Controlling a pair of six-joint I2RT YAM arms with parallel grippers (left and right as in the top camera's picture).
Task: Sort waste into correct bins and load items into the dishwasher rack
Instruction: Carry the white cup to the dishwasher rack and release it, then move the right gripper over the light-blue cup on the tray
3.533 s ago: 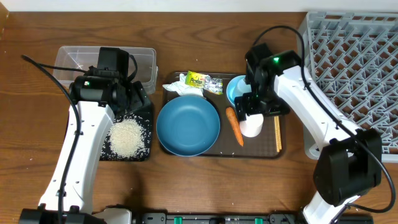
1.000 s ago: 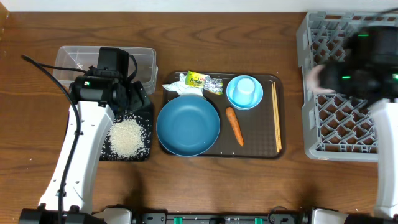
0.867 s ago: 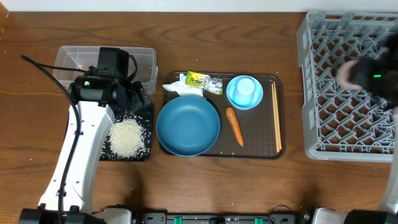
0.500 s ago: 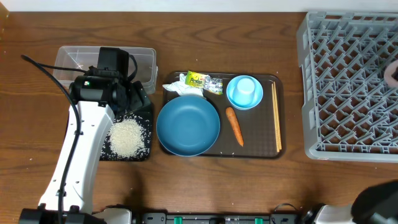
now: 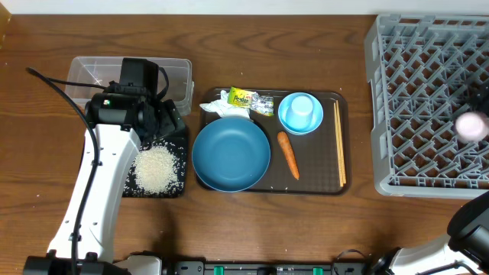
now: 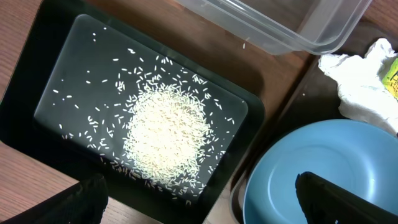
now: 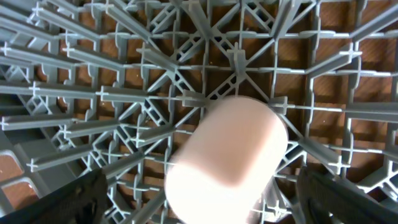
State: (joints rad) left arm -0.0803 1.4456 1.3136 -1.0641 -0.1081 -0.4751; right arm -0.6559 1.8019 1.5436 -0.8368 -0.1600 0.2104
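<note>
The small white cup (image 5: 471, 126) is blurred over the grey dishwasher rack (image 5: 412, 76). In the right wrist view the cup (image 7: 227, 155) is above the rack lattice (image 7: 124, 93) between my right gripper's (image 7: 199, 208) wide-open fingers, which do not touch it. My left gripper (image 6: 199, 205) is open and empty above the black tray (image 5: 177, 145) with the heap of rice (image 5: 156, 167), next to the clear tub (image 5: 92, 70). The blue bowl (image 5: 231, 153), light-blue cup (image 5: 299, 112), carrot (image 5: 288, 155), chopsticks (image 5: 339, 145), tissue (image 5: 216, 103) and snack wrapper (image 5: 248, 99) are on the brown tray (image 5: 321, 183).
Loose rice grains are scattered across the black tray (image 6: 62, 155). The clear tub's corner (image 6: 298, 25) and the bowl's rim (image 6: 261, 180) flank the left gripper. Part of my right arm (image 5: 472, 225) shows at the lower right corner.
My right arm carried the white cup off the brown tray to the rack's far right side. The cup now is over the rack. The left arm has not moved.
</note>
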